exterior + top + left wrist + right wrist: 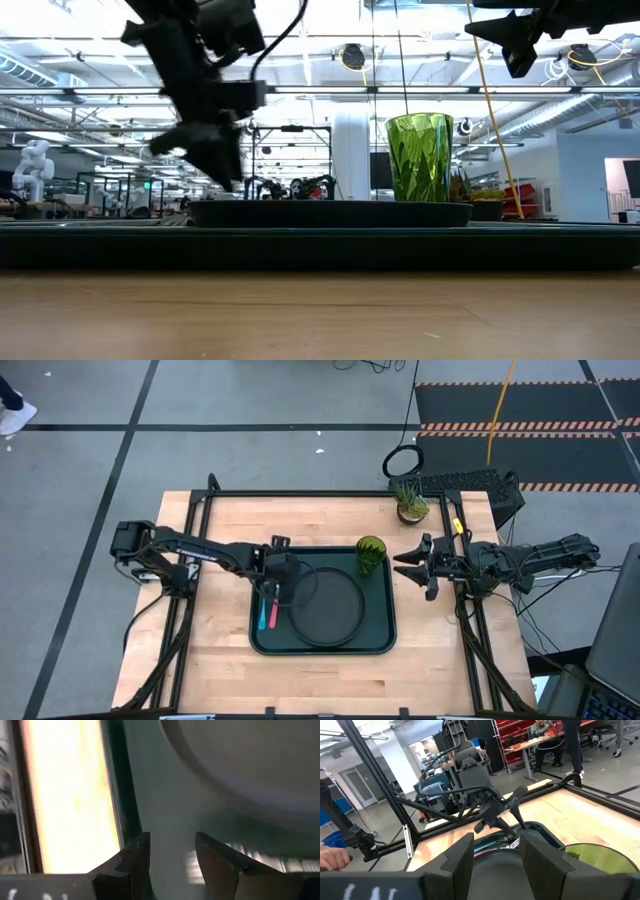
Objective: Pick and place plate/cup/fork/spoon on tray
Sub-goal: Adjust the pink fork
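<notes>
Table: pale wood-block top (220,650), dark metal frame along its edges; bare wood on both sides of the tray.
Tray: dark green tray (380,640) sits mid-table; seen from table height its lip is a long dark band (320,245).
Plate: dark plate (327,607) lies flat inside the tray, toward the middle and right.
Cup: green cup (370,555) stands upright in the tray's far right corner, beside the plate; translucent and faceted from table height (420,158).
Fork and spoon: red-handled fork (273,610) and blue-handled spoon (263,612) lie side by side along the tray's left edge, just left of the plate.
My left gripper: left gripper (277,592) is low over the tray's left part, at the far ends of the fork and spoon; my fingers (132,857) stand parted over the tray floor with nothing between them.
My right gripper: right gripper (415,567) hangs raised off the tray's right edge, near the cup; fingers (460,855) apart, empty.
Plant: small potted plant (410,503) on the far right of the table, well apart from the tray.
Floor: grey with dark lines (130,430); striped mats (520,405) beyond the table.
Room: open workshop with ceiling pipes and lights (330,60); red shelving (512,740) and a seated person (542,735) at a bench far off.
</notes>
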You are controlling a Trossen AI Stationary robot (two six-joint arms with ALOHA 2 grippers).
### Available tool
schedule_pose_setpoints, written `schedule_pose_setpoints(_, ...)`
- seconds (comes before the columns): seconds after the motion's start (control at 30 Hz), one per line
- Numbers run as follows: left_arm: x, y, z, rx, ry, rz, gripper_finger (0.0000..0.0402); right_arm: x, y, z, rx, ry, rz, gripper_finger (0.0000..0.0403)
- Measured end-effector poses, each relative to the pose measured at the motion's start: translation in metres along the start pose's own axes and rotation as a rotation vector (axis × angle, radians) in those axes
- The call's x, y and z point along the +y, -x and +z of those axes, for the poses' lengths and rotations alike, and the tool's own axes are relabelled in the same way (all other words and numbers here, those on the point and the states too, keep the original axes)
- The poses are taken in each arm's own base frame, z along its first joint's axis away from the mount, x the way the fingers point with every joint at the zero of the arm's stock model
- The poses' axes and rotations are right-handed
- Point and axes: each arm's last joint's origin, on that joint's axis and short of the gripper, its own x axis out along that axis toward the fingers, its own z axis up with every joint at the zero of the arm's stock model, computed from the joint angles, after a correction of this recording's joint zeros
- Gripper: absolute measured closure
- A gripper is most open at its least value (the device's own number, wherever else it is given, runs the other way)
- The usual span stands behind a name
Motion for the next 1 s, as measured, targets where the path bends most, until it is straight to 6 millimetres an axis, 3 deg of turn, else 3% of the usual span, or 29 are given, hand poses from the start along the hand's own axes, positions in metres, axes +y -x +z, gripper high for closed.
schedule_pose_setpoints(0.63,0.005,-0.010,-0.024,0.112,0.056,-0.016,0.0241,0.000,0.000,0.000,-0.005,-0.004,0.001,0.0252)
schedule_pose_setpoints(1.0,0.012,-0.013,-0.020,0.055,0.045,0.031,0.0241,0.000,0.000,0.000,-0.005,-0.004,0.000,0.0252)
